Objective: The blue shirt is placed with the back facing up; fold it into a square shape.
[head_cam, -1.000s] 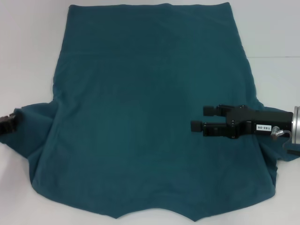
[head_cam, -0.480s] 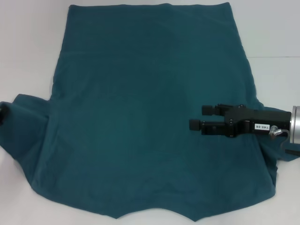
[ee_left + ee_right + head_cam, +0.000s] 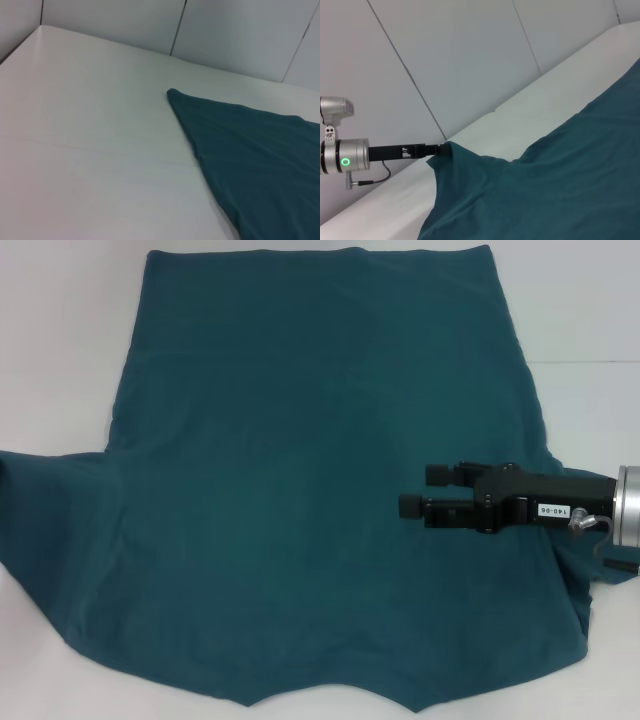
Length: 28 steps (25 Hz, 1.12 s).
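Observation:
The blue shirt (image 3: 300,460) lies spread on the white table (image 3: 60,340), plain side up, hem at the far end. Its left sleeve (image 3: 50,510) stretches past the head view's left edge. In the right wrist view my left gripper (image 3: 439,149) is shut on the tip of that sleeve (image 3: 455,160) and holds it raised off the table. My right gripper (image 3: 414,489) hovers over the shirt's right side, fingers open and pointing left with nothing between them. The left wrist view shows one pointed corner of the shirt (image 3: 240,145).
The white table runs out to pale panelled walls (image 3: 150,25) at the back. Bare tabletop (image 3: 590,320) borders the shirt on both sides. A fold of cloth (image 3: 575,585) lies under my right arm.
My left gripper has slid out of the head view to the left, drawing the left sleeve out with it. My right gripper has crept slightly left over the shirt.

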Motion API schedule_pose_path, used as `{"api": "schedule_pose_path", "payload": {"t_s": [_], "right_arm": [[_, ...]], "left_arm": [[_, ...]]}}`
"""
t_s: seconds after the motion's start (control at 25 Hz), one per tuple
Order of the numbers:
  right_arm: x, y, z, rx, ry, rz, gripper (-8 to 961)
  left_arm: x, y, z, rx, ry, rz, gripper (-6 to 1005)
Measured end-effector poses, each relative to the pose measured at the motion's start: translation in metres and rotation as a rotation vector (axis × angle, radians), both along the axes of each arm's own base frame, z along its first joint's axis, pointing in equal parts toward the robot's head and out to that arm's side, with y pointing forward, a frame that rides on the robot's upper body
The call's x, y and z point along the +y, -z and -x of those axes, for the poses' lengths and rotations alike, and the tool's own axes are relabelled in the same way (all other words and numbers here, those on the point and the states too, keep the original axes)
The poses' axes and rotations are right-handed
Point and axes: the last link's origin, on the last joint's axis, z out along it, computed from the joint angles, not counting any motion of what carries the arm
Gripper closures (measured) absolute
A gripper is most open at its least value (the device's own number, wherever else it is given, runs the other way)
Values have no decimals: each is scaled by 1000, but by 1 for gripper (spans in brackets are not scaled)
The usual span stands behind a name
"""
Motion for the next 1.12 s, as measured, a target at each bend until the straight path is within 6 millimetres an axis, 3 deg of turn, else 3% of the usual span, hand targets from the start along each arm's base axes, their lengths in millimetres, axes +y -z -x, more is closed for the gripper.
{"api": "schedule_pose_path", "payload": {"t_s": [0.44,0.96,1.12], "right_arm": [[-1,3,-1,5,8,7,39],[-1,4,-1,-3,2,6,39],[-3,4,-3,-6,4,6,39]], "left_arm": [[-1,4,-9,-46,35,28,999],[-8,21,-59,-285,239,213,992],[-6,24,-66,-306,253,226,988]]}}
